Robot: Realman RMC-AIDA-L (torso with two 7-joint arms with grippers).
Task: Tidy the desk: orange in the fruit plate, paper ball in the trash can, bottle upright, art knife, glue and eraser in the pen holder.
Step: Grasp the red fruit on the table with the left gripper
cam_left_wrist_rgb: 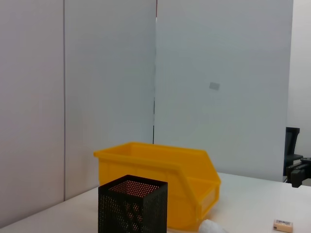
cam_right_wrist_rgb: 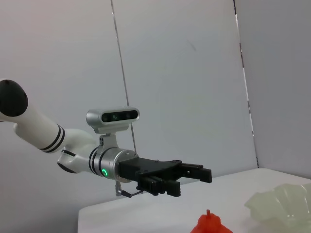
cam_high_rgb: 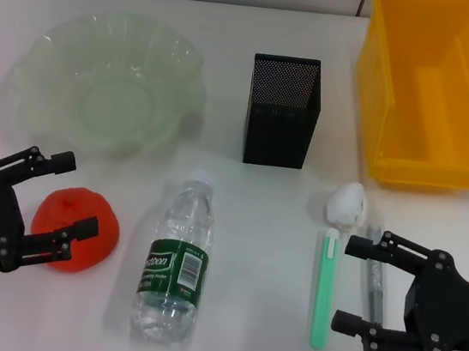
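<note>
Your left gripper [cam_high_rgb: 65, 198] sits at the lower left of the head view, fingers spread wide above the orange [cam_high_rgb: 76, 228] but gripping nothing; it looks staged for that grasp, with the fruit plate [cam_high_rgb: 32, 71] just above. Your right gripper [cam_high_rgb: 360, 286], lower right, is likewise wide open and empty, high above a grey tool [cam_high_rgb: 374, 280] beside the green tool [cam_high_rgb: 324, 287]. The paper ball [cam_high_rgb: 347, 204] lies near the trash can [cam_high_rgb: 385, 83]. The bottle [cam_high_rgb: 175, 259] lies flat, bottom centre of the table [cam_high_rgb: 253, 230]; the pen holder [cam_high_rgb: 282, 111] stands upper centre.
</note>
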